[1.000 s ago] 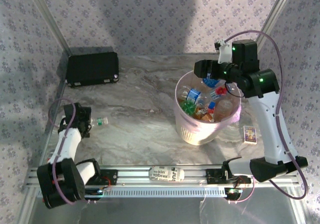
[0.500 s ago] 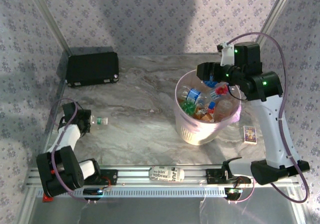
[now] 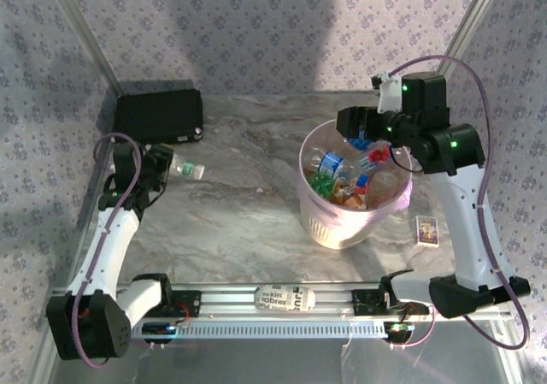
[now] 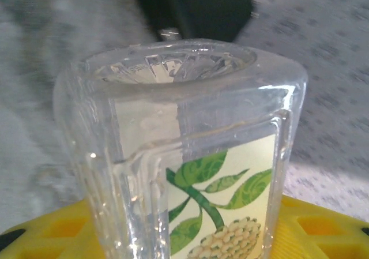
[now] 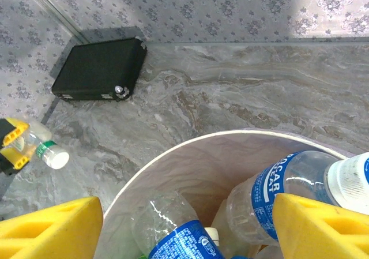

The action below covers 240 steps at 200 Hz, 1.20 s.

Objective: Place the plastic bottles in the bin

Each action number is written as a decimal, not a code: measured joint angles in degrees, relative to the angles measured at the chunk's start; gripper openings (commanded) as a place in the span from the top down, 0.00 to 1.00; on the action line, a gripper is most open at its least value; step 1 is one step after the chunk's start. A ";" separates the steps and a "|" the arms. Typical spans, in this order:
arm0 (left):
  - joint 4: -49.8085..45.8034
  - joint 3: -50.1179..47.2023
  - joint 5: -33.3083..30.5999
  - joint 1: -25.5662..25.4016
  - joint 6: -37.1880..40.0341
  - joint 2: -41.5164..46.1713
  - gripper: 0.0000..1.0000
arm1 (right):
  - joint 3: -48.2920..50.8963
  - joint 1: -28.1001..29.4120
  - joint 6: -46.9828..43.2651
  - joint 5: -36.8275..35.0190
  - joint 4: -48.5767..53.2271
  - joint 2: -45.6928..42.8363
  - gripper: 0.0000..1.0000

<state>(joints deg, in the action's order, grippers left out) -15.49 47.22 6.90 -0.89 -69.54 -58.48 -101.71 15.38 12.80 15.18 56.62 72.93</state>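
Gripping 1 clear white-capped bottle in left hand, at 9 o'clock of pink bin. Noted right hand released, empty, over bin's 1 o'clock rim.

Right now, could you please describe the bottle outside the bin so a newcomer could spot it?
Find the flat black rectangular case in the far left corner; just in front of it the left arm's jaws hold a small clear plastic bottle. Its white cap has a green collar, and unlike the other bottles it is outside the pale pink round plastic bin.
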 measured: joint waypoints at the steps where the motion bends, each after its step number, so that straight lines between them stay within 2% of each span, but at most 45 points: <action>1: 0.02 0.42 0.00 -0.24 0.15 -0.11 0.60 | 0.07 0.00 0.02 0.02 0.00 -0.09 0.22; 12: 0.00 4.11 -0.02 -2.67 1.57 -1.05 0.63 | 0.90 -0.02 0.07 0.02 -0.48 -0.98 0.22; 48: 1.20 16.79 0.00 -11.72 6.95 -6.29 0.64 | 4.31 -2.40 1.60 1.40 -1.75 -4.09 0.23; 113: 3.80 40.11 0.87 -29.51 22.82 -19.04 0.65 | 12.02 -15.19 5.97 9.03 -6.14 -9.11 0.24; 147: 3.48 50.12 4.13 -37.09 31.95 -26.16 0.67 | 14.38 -17.94 7.39 11.85 -8.70 -11.23 0.24; 189: 3.34 55.58 7.67 -43.74 41.70 -32.89 0.68 | 14.84 -18.25 7.61 15.21 -11.13 -11.54 0.23; 240: 3.32 56.46 7.23 -47.52 51.52 -38.27 0.68 | 15.32 -18.40 7.54 17.46 -11.45 -11.54 0.23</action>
<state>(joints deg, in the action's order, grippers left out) -12.16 103.68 14.13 -48.40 -18.02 -96.75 -86.39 -3.03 20.34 32.64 45.17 61.39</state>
